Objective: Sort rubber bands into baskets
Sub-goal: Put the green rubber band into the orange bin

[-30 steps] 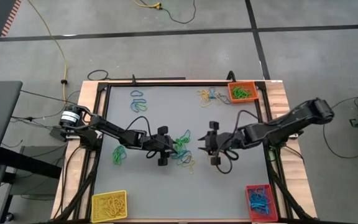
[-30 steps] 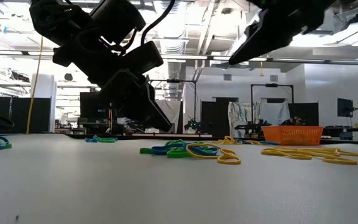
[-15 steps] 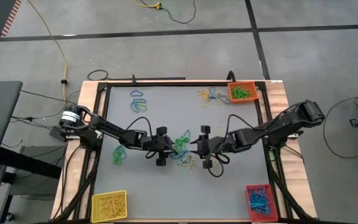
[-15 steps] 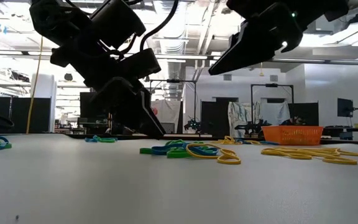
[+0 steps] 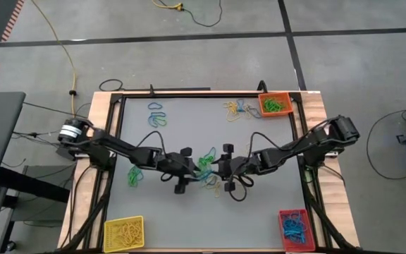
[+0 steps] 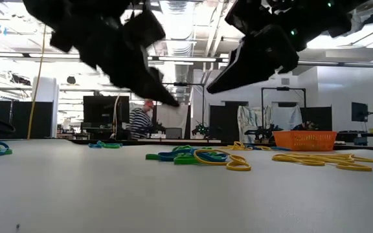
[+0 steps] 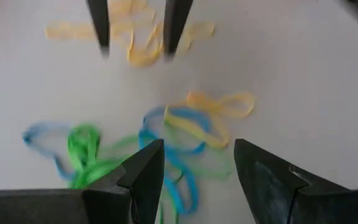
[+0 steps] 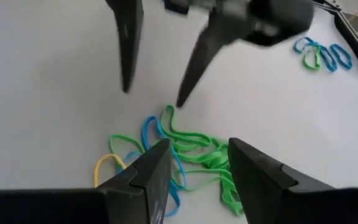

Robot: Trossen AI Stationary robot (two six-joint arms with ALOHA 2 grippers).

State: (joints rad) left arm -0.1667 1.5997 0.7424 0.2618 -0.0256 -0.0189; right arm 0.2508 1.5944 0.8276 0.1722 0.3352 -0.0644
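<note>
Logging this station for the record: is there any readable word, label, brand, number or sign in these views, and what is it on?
None can be read.
The orange basket, yellow basket and red basket show no labels.
The table shows no markings.
Screens and equipment in the room behind are too small to read.

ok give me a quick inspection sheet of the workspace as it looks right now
surface: grey table top in a wooden frame, flat.
job's things: mixed pile of rubber bands at centre; smaller clusters at far left, left and beside the orange basket; yellow basket and red basket at the near corners, all three holding bands.
clutter: nothing seen.
grippers: left gripper and right gripper both open, empty, facing each other over the centre pile.
cables: yellow cable on the floor; dark leads along both arms.
surroundings: grey floor, black table at left, a person far behind in the low view.
</note>
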